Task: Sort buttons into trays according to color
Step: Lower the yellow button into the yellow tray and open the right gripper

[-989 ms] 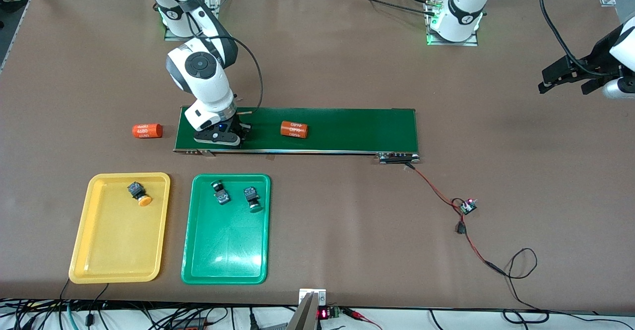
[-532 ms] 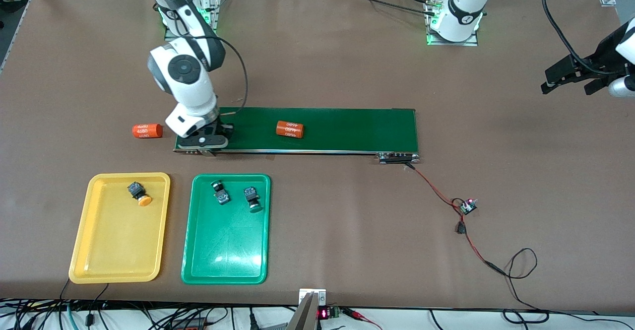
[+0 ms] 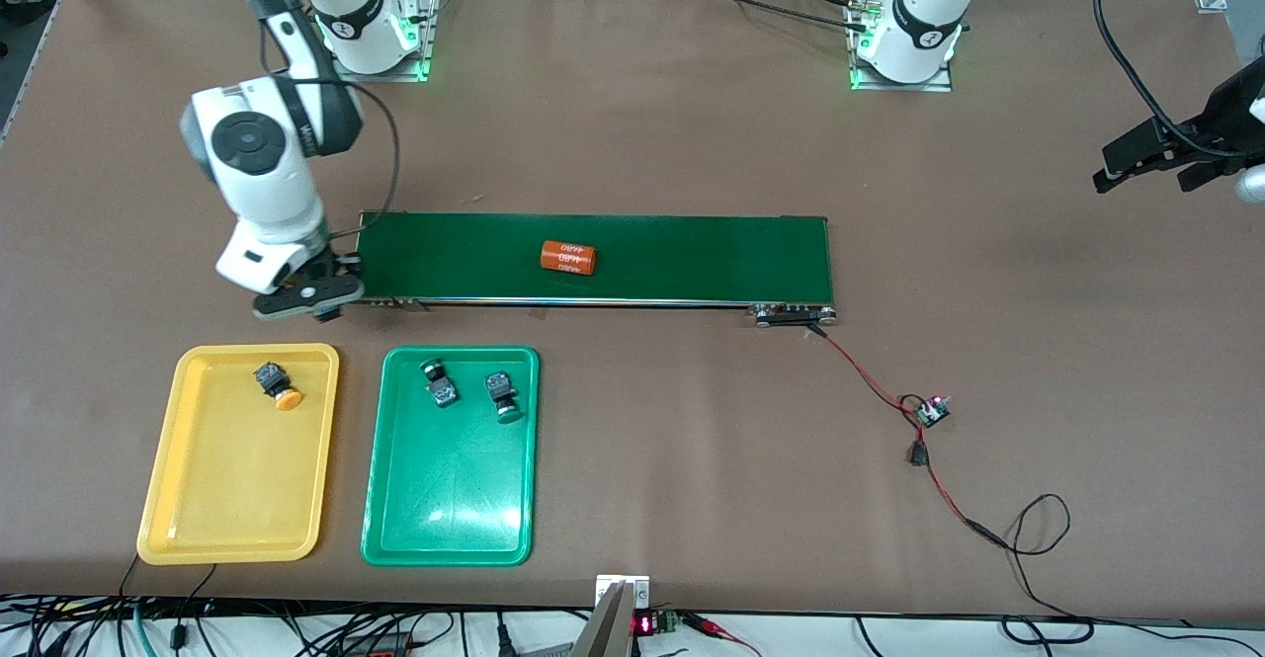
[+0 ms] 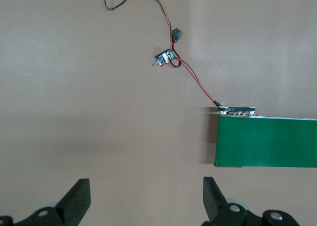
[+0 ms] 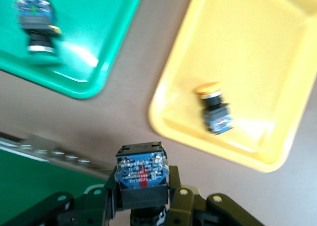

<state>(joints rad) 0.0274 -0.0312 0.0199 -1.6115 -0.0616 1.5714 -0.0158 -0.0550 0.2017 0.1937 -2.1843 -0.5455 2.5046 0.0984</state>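
My right gripper (image 3: 301, 301) hangs over the bare table by the conveyor's end, just short of the yellow tray (image 3: 227, 479). It is shut on a button (image 5: 141, 174): its black-and-blue body shows between the fingers and its cap is hidden. One yellow-capped button (image 3: 278, 386) lies in the yellow tray (image 5: 257, 62). Two green-capped buttons (image 3: 438, 383) (image 3: 502, 395) lie in the green tray (image 3: 445, 499). My left gripper (image 3: 1151, 163) waits open over the left arm's end of the table, with nothing between its fingers (image 4: 79, 201).
A long dark-green conveyor belt (image 3: 692, 257) crosses the middle of the table, with an orange cylinder (image 3: 568, 258) lying on it. A small circuit board (image 3: 932, 410) with red wire trails from the belt's end nearest the left arm. Cables hang along the table's front edge.
The right arm has swung off the belt's end toward the yellow tray, carrying the button. The orange cylinder has shifted along the belt toward the right arm's end.
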